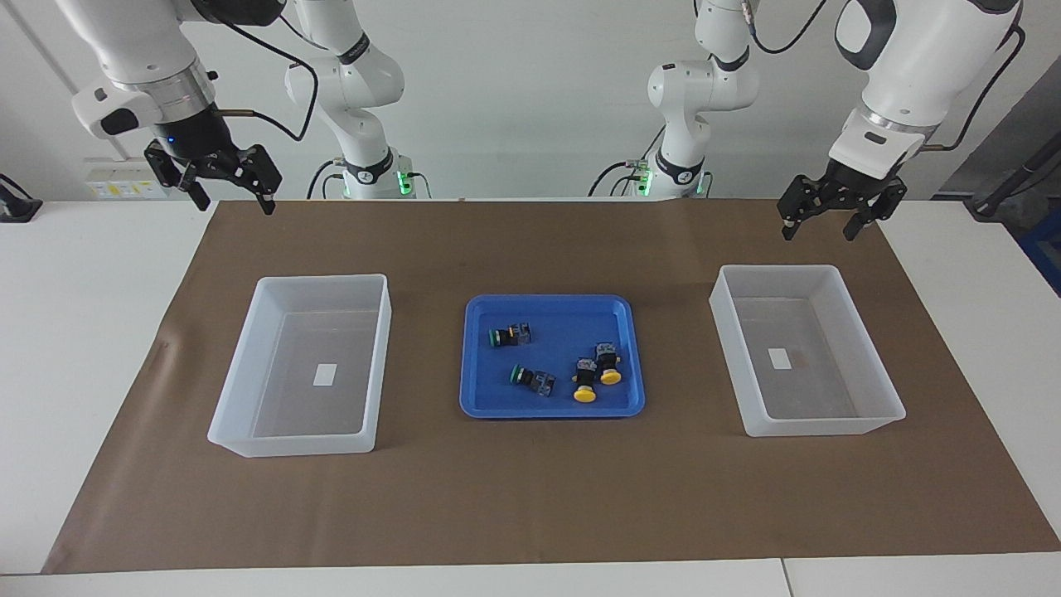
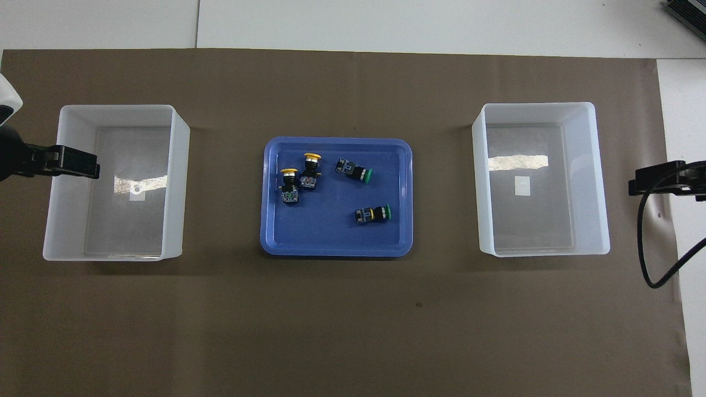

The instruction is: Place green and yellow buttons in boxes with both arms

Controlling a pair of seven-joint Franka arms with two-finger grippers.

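- A shallow blue tray (image 1: 550, 408) is set on the brown paper sheet (image 1: 530, 497) at the middle of the table, between two translucent white boxes.
- All four buttons are found lying in the tray; none is in a box.
- The two yellow buttons are seen side by side and touching, toward the left arm's end of the tray: one (image 1: 585, 379) lies a little farther from the robots than the other (image 1: 608, 363).
- The two green buttons are seen apart from each other, toward the right arm's end of the tray: one (image 1: 508, 335) is nearer to the robots, the other (image 1: 531, 378) is farther from them.
- The box at the left arm's end (image 1: 866, 412) is shown with only a small white label (image 1: 778, 358) inside.
- The box at the right arm's end (image 1: 249, 365) is likewise shown with only a white label (image 1: 325, 375) inside.
- The left gripper (image 1: 831, 226) is held up in the air over the nearby box; its fingers are spread apart and nothing is held.
- The right gripper (image 1: 233, 201) is held up at its own end of the table, its fingers also spread and nothing between them.
- In the overhead view only the tips of the left gripper (image 2: 66, 161) and the right gripper (image 2: 656, 182) are seen at the picture's sides.
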